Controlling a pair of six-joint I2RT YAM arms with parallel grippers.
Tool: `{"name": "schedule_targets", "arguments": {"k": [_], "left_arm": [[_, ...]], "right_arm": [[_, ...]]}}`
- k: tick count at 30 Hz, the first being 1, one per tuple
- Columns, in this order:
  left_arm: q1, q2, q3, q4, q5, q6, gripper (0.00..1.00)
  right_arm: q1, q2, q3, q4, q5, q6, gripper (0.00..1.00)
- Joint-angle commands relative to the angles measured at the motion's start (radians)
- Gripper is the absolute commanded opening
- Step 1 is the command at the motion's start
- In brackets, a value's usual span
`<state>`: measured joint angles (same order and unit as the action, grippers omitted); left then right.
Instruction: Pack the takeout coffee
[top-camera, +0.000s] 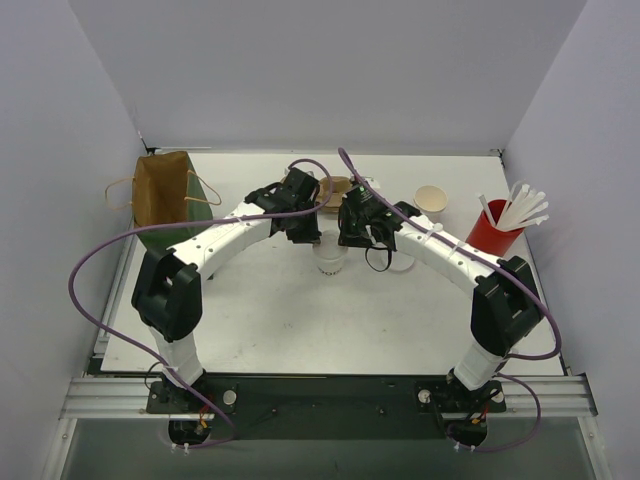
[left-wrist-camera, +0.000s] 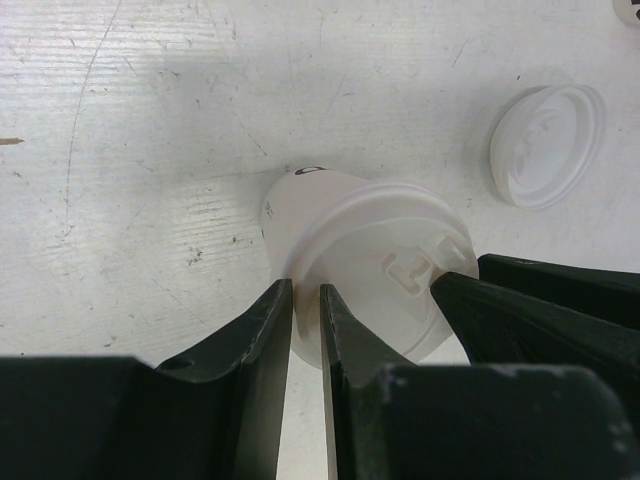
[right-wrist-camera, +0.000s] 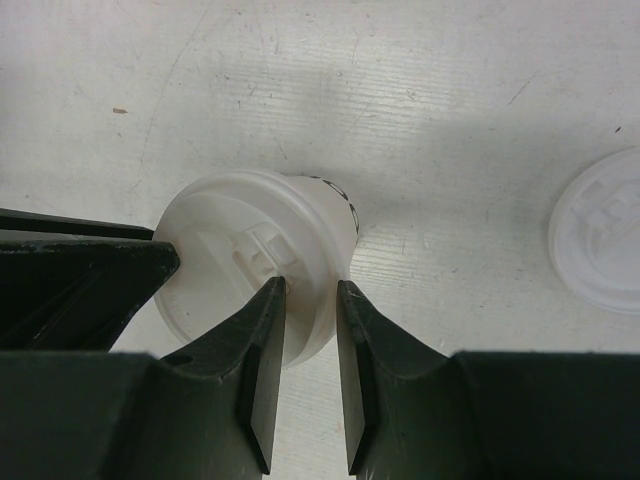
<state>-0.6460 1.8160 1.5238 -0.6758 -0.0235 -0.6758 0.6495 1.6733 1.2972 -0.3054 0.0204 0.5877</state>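
Flanking grippers: left gripper (left-wrist-camera: 305, 290) and right gripper (right-wrist-camera: 311, 287) meet over one cup, the left from the cup's left side and the right from its right side.
Left gripper state: fingers stand narrowly apart with the lid's rim in the gap; one finger lies over the lid, the other outside the wall. I cannot tell whether they press on it.
Right gripper state: clamped on the rim at the opposite side, one finger on the lid top, the other against the outside wall.
Takeout coffee (left-wrist-camera: 350, 230): white paper cup with its white lid seated on top, standing upright on the table (top-camera: 300, 330), about midway between the left and right edges and a little toward the back edge.
Spare lid (left-wrist-camera: 547, 145): flat white round lid lying on the table near the cup's right side, apart from it.
Tan-inside cup (top-camera: 430, 200): open white cup, standing further back and to the right.
Red cup (top-camera: 490, 238): near the right edge, holding white straws (top-camera: 520, 210) that fan out toward the right.
Paper bag (top-camera: 165, 190): brown with green sides, open at the top, in the back left corner.
Brown item (top-camera: 337, 185): behind the grippers toward the back edge, mostly hidden, kind unclear.
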Motion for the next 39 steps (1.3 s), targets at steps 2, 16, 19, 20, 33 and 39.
{"name": "schedule_targets", "arguments": {"k": [2, 16, 19, 20, 33, 39], "left_arm": [[-0.004, 0.020, -0.051, -0.001, -0.027, 0.005, 0.27], [-0.006, 0.032, -0.074, 0.015, -0.038, 0.008, 0.27], [-0.006, 0.034, -0.071, 0.015, -0.039, 0.012, 0.27], [-0.006, 0.037, -0.068, 0.015, -0.039, 0.012, 0.27], [-0.004, 0.081, 0.088, -0.053, -0.041, 0.076, 0.31], [-0.003, 0.088, 0.136, -0.071, -0.035, 0.102, 0.36]], "right_arm": [[0.013, -0.004, -0.025, -0.066, 0.018, 0.024, 0.20], [0.021, 0.000, -0.164, 0.020, -0.043, 0.087, 0.18], [0.024, 0.000, -0.187, 0.029, -0.045, 0.099, 0.18], [0.022, 0.000, -0.193, 0.032, -0.051, 0.104, 0.18], [0.022, -0.015, -0.061, -0.034, -0.024, 0.097, 0.26], [0.022, -0.012, 0.008, -0.070, 0.029, 0.089, 0.29]]}}
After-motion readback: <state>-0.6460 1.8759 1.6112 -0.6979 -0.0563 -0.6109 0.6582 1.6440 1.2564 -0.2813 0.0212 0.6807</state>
